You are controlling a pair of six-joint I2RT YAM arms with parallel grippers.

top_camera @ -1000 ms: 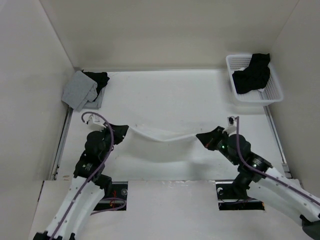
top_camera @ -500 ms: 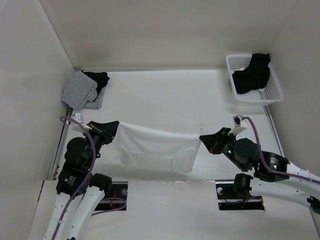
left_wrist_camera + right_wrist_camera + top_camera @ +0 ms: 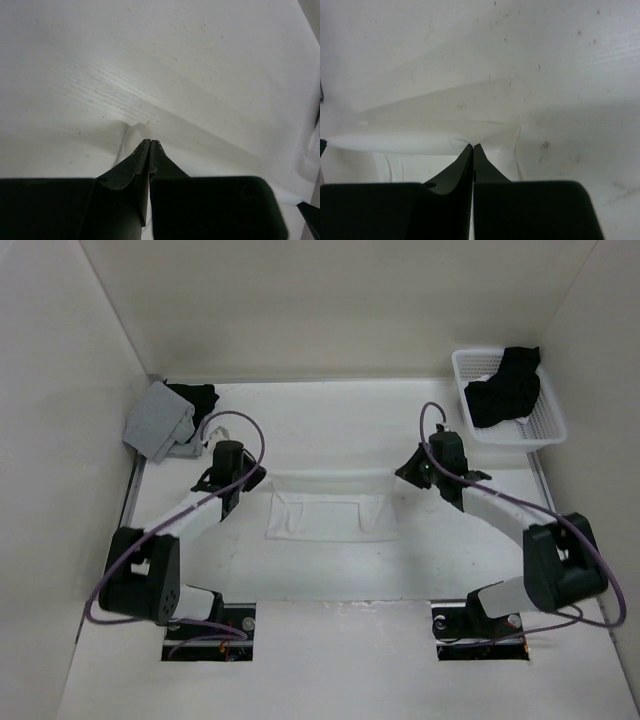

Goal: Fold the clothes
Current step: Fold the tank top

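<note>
The clothes (image 3: 325, 518), a plain white garment, lie partly flat at mid-table, and the far edge is held up taut between both grippers. My left gripper (image 3: 252, 478) is shut on the garment's left far corner. In the left wrist view the black tips (image 3: 151, 142) meet on a fold of white fabric (image 3: 129, 137). My right gripper (image 3: 403, 472) is shut on the right far corner. Fabric (image 3: 410, 142) puckers at its closed tips (image 3: 472, 146) in the right wrist view. Both arms are stretched out away from their bases.
A white basket (image 3: 520, 438) holding a black garment (image 3: 505, 390) stands at the back right corner. A grey garment (image 3: 162, 422) with a black one (image 3: 196, 395) behind it lies at the back left. Walls close in the table on three sides.
Both arms have swung from near their bases out toward the far side, carrying the garment's edge. The cloth, hanging before, now rests partly on the table.
</note>
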